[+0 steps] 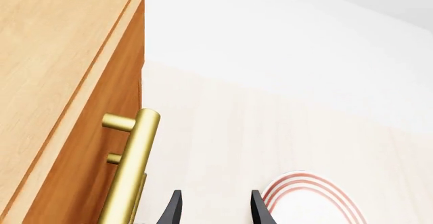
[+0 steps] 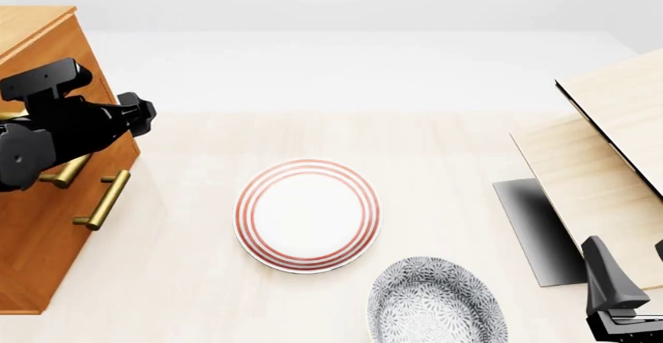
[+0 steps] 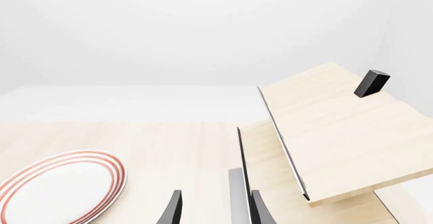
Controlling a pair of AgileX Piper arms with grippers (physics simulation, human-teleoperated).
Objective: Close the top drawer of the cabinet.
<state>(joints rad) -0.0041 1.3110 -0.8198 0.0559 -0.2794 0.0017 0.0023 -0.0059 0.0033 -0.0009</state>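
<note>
The orange-brown cabinet (image 2: 46, 226) stands at the table's left edge, its front facing right. My left arm covers most of the top drawer (image 2: 98, 75) in the front view. The left wrist view shows the top drawer's front (image 1: 101, 127) and its brass bar handle (image 1: 132, 158). How far the drawer stands out I cannot tell. My left gripper (image 1: 215, 211) (image 2: 138, 115) is open, just off the handle's end and not touching it. Low at the right, my right gripper (image 2: 630, 277) (image 3: 215, 211) is open and holds nothing.
A white plate with red rings (image 2: 307, 215) lies mid-table, a grey patterned dish (image 2: 435, 306) in front of it. A pale wood box structure (image 2: 606, 164) with a dark base plate (image 2: 530, 226) fills the right side. The lower drawer's handle (image 2: 104, 199) sticks out.
</note>
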